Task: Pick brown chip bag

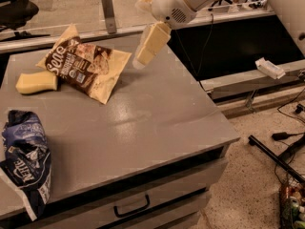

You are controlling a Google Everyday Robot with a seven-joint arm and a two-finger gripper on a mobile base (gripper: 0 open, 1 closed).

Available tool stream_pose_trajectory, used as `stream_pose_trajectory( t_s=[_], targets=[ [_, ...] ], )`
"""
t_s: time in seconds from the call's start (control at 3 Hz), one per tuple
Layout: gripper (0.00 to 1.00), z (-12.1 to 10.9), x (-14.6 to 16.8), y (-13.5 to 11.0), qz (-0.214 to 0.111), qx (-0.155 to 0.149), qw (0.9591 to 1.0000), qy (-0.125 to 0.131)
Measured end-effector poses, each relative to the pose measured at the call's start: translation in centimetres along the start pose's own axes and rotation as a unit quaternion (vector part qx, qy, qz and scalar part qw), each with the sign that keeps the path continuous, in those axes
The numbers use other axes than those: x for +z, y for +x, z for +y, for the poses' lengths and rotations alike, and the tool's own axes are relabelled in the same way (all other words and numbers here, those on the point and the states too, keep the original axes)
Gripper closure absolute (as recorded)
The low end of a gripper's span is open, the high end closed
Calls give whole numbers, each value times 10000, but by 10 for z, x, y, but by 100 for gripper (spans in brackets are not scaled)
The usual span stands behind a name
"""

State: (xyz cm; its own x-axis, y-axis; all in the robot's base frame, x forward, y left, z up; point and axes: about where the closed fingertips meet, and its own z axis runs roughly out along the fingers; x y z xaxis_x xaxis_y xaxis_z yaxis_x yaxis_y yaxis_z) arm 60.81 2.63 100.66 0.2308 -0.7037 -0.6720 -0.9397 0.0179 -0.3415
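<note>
The brown chip bag (86, 63) lies flat on the grey table (157, 113) at the back left, dark brown front with tan-yellow edges and white lettering. My gripper (143, 56) comes in from the upper right on a white arm. It hangs tilted just above the table, a little to the right of the bag's right corner. It holds nothing that I can see.
A small yellow block (37, 81) lies against the bag's left side. A dark blue-and-white chip bag (26, 159) hangs over the table's front left edge. The table has a drawer (131, 206) below. Cables and a black bar (276, 159) lie on the floor at right.
</note>
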Motion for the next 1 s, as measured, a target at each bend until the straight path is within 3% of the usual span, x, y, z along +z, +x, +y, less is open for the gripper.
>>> stream_pose_trajectory(
  t_s=[0.33,0.67,1.0],
  targets=[
    [0,-14,30,-1,-38,-138,9997,-176],
    [0,-39,84,6,-39,-187,9989,-439],
    [0,-49,133,3,-165,-186,9971,-715]
  ],
)
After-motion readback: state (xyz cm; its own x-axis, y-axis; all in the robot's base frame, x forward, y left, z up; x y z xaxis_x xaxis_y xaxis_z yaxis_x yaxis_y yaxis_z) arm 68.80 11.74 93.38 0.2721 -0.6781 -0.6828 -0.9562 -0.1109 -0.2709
